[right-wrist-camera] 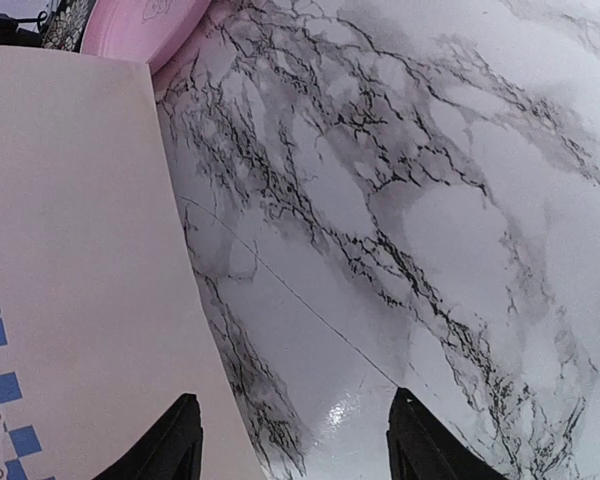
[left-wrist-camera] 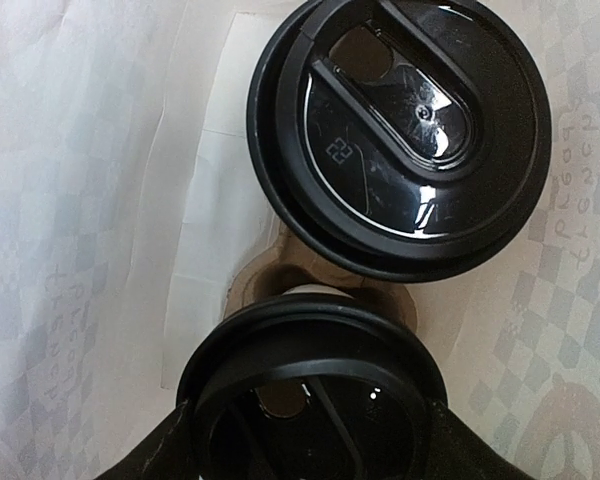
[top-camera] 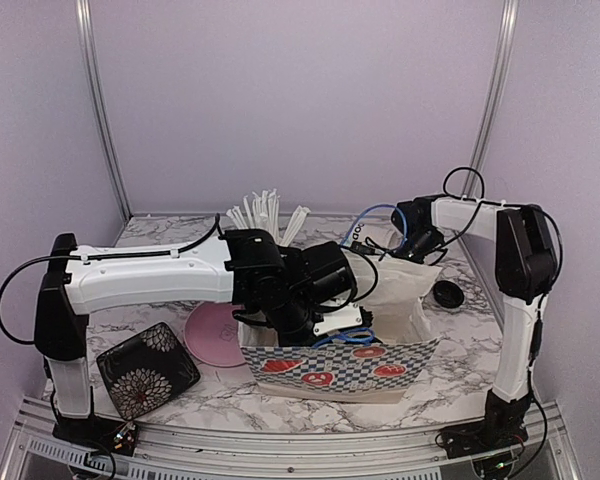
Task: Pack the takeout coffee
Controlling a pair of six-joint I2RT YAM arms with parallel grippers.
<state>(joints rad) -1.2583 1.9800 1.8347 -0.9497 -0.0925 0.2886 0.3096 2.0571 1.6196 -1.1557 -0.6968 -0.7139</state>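
Nearest us, our left end effector (left-wrist-camera: 312,428) grips a lidded cup (left-wrist-camera: 305,345); our right end effector (right-wrist-camera: 292,440) stands open.

Robot lab booth, plain lilac walls (top-camera: 300,100), aluminium corner posts (top-camera: 100,110), marble-print tabletop (top-camera: 460,335), metal mounting rail (top-camera: 280,440).

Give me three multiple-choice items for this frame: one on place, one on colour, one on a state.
1. The two white paper cups with black plastic lids stand: A on a shelf; B inside the checkered paper bag; C on the floor.
2. The round flat plate beside the bag is: A green; B pink; C yellow.
3. The right hand is: A open; B shut on a spoon; C shut on a napkin.
Key: B, bag walls surround both lids; B, it shows pink in the top view; A, its fingers stand apart over the marble table.
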